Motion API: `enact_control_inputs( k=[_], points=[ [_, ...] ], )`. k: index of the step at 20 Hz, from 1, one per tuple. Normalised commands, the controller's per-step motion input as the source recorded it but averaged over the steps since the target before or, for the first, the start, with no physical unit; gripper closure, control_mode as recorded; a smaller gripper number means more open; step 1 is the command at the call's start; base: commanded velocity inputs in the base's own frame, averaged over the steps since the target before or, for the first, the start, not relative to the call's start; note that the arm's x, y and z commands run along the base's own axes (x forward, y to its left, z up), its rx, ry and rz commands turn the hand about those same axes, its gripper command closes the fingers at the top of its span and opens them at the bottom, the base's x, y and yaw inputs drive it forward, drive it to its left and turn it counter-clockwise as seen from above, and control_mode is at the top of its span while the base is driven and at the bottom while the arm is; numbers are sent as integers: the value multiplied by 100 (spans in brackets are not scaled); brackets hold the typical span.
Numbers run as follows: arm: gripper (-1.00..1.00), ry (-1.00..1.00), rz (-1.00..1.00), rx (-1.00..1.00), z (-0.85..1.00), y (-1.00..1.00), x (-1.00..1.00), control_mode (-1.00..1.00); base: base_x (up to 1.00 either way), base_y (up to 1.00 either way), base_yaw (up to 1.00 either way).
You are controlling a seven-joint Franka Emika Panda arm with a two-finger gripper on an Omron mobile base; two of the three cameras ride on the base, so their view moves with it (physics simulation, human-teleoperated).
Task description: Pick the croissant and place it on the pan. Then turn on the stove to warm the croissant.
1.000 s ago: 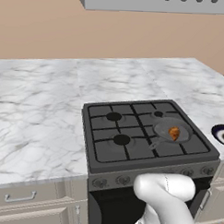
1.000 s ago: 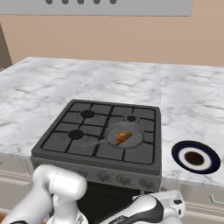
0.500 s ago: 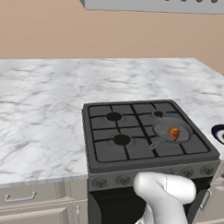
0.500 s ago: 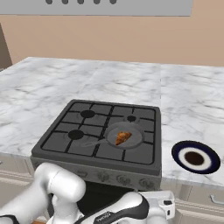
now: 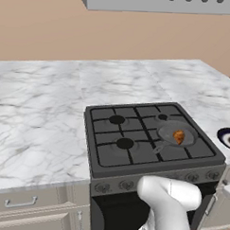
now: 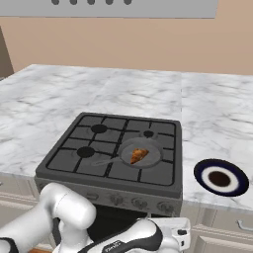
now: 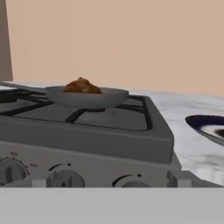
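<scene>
The marble counter [image 5: 41, 113] spreads widest around me, wrapping the stove [image 5: 149, 137] on both sides. There is one stove, dark with black grates and four burners, set into the counter; from my hand view I look level along its front panel, where I can make out three round knobs [image 7: 65, 177], and more sit along that row in the base views. One pan [image 6: 141, 153] rests on the front right burner, its thin handle pointing toward the stove's left, and the single croissant [image 6: 139, 155] lies inside it, near the middle. In my hand view the croissant [image 7: 81, 86] shows as a brown lump above the pan's rim [image 7: 87, 97]. One bowl [image 6: 220, 178], dark-rimmed with a white centre and a dark patch in it, sits on the counter to the right of the stove, apart from it. My claw [image 6: 183, 236] hangs low in front of the stove's front, at about the height of the knobs; whether its fingers are parted or closed I cannot tell.
</scene>
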Motion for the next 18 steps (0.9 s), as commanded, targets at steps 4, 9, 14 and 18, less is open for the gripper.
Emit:
enact_control_inputs(
  k=[4, 9, 14, 18],
  points=[
    [-100, -2, 0, 0, -4, 0, 0, -100, 0, 0, 0],
    [-100, -1, 0, 0, -2, 0, 9, -100, 0, 0, 0],
    [-100, -3, 0, 0, -10, 2, 14, -100, 0, 0, 0],
    [-100, -2, 0, 0, -14, 6, 14, -100, 0, 0, 0]
  ],
)
